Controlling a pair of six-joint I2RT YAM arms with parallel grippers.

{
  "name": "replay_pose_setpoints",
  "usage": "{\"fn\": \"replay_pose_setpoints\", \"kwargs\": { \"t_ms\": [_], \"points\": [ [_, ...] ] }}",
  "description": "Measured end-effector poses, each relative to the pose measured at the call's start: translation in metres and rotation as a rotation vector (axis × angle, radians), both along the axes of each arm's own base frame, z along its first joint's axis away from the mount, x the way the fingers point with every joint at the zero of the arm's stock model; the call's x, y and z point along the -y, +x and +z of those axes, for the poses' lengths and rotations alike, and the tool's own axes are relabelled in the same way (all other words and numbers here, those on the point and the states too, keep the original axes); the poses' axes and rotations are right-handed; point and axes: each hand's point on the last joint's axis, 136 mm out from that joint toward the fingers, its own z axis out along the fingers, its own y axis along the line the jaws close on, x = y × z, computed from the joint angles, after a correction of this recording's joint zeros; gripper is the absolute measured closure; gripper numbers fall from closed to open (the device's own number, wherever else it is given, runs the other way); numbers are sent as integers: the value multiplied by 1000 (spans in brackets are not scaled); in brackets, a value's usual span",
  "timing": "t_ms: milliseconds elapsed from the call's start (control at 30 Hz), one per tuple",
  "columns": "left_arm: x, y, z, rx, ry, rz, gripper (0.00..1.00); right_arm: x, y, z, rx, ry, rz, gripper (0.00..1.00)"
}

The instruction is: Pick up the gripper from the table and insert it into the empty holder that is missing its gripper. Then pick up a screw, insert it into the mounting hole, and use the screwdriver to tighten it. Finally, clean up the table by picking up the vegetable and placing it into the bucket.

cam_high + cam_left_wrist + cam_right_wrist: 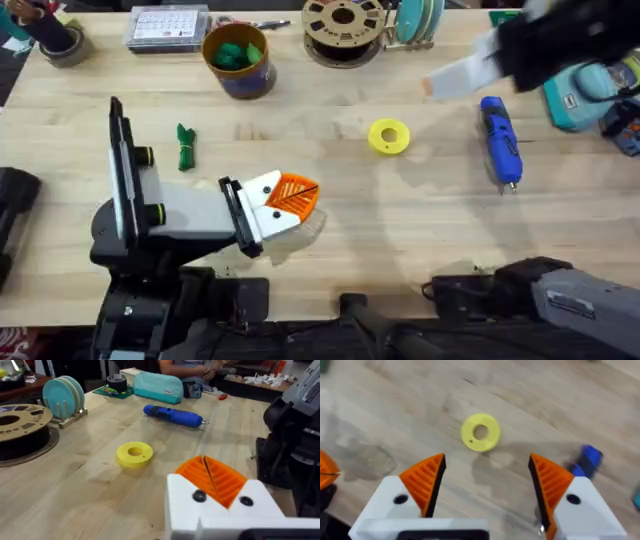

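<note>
- Your left gripper point(290, 195) lies low over the wooden table point(420, 220), near its front edge, and its two orange ribbed pads point(212, 477) sit pressed together with just a thin dark seam between them.
- Your right gripper point(487, 482) hangs above the table with its fingers spread wide and nothing between them; in the overhead view that arm is the blurred dark shape at the upper right.
- The yellow ring point(389, 136) lies flat on the wood, beyond the gap between the right gripper's pads (a round disc with a hole in the middle).
- The blue screwdriver point(501, 139) lies on its side just right of the yellow ring, its thin metal tip pointing toward the front of the table.
- The dark-green vegetable point(186, 147) lies on the table left of centre, well apart from both grippers.
- The bucket point(238, 60) stands at the back of the table, blue-purple wall and mustard rim, with brighter green lumps point(236, 55) inside.
- A brown filament spool point(343, 28) lies just right of the bucket.
- A teal zip pouch point(157, 386) lies beyond the screwdriver.
</note>
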Motion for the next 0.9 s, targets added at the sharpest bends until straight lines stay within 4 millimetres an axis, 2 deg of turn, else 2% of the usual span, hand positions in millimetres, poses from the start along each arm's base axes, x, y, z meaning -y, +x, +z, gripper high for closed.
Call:
{"fn": "replay_pose_setpoints", "kwargs": {
  "t_ms": [167, 433, 633, 733, 900],
  "points": [
    [0, 0, 0, 0, 0, 0, 992, 49, -2, 16, -23, -67, -225, 5],
    [0, 0, 0, 0, 0, 0, 992, 118, -7, 13, -69, -97, -499, 5],
    [0, 0, 0, 0, 0, 0, 992, 142, -9, 13, -72, -93, -590, 5],
    [0, 0, 0, 0, 0, 0, 992, 149, -3, 9, -57, -91, -612, 5],
    [0, 0, 0, 0, 0, 0, 992, 153, 4, -27, -119, -103, -605, 5]
  ]
}}
